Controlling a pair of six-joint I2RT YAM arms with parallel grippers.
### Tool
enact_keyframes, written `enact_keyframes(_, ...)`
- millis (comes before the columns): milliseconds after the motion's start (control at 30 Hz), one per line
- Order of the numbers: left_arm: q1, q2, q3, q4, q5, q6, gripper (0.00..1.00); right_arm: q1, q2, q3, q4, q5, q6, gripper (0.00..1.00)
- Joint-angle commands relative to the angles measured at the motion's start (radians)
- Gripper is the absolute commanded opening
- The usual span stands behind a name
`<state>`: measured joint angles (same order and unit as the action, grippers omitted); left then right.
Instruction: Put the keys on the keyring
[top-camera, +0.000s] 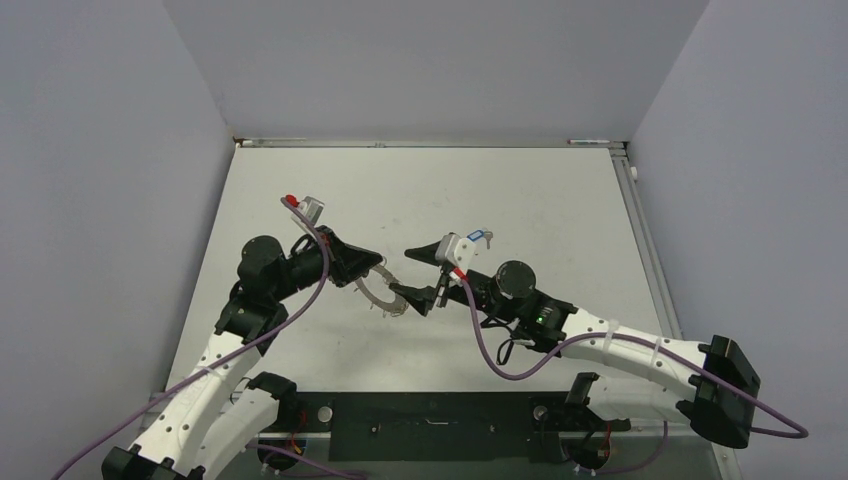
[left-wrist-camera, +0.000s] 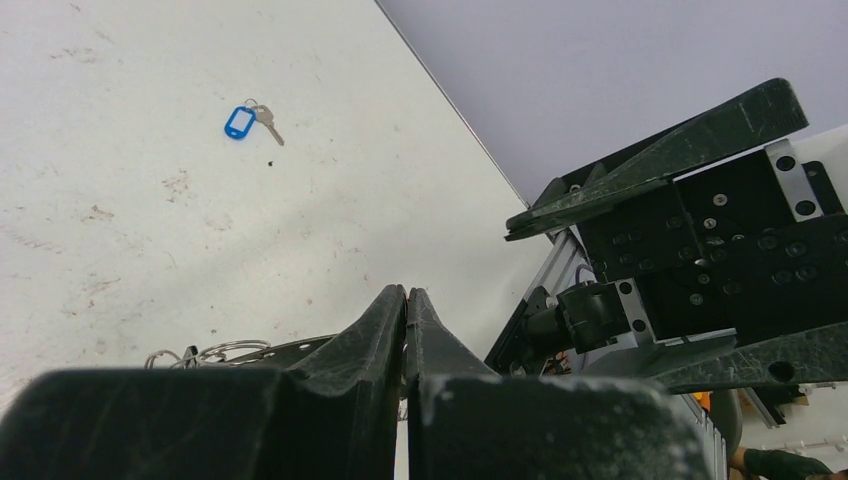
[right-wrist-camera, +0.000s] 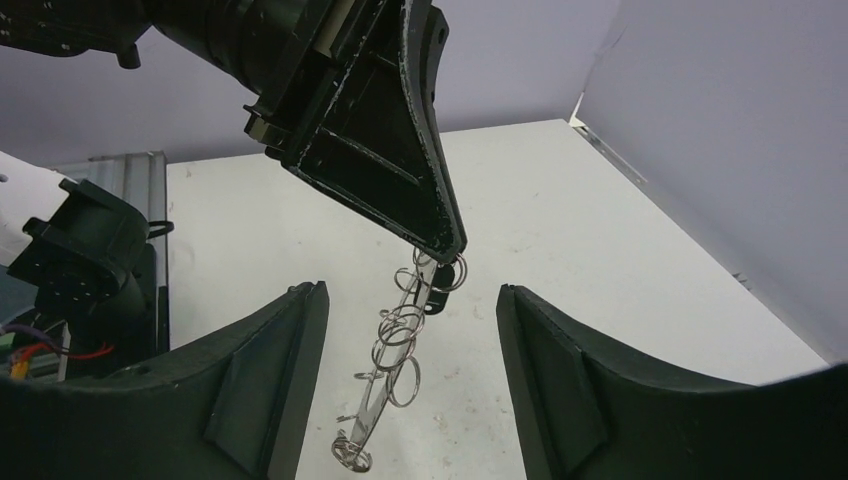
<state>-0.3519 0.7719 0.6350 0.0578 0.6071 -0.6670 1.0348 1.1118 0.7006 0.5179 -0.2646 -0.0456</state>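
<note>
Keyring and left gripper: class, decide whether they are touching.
Touching. The right wrist view shows the left gripper shut on the keyring at its top edge; the ring hangs below.

Keyring (right-wrist-camera: 395, 345): flat grey, wire loops round its rim, pinched at one edge by my left gripper (right-wrist-camera: 450, 245), mid-table. Blue-tagged key (left-wrist-camera: 240, 121): lying flat, farther right.
</note>
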Motion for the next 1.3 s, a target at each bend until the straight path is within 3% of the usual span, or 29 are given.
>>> enact_keyframes(0,0.005,-0.023,0.053,0.022,-0.006,0.024,0.00,-0.003,-0.035,0.061,-0.092,0.017,-0.048,0.64)
enact_keyframes(333,0.005,-0.031,0.029,0.031,-0.045,-0.003,0.00,0.007,0.079,0.008,0.092,0.125,0.014,0.67)
enact_keyframes(633,0.004,-0.019,0.026,0.028,-0.054,-0.010,0.00,0.026,0.210,0.059,0.183,0.148,0.026,0.60)
enact_keyframes(1100,0.005,-0.017,0.025,0.025,-0.048,-0.009,0.00,0.034,0.277,0.108,0.207,0.198,0.001,0.44)
enact_keyframes(1267,0.005,-0.014,0.022,0.031,-0.040,-0.015,0.00,0.036,0.294,0.118,0.201,0.197,-0.006,0.30)
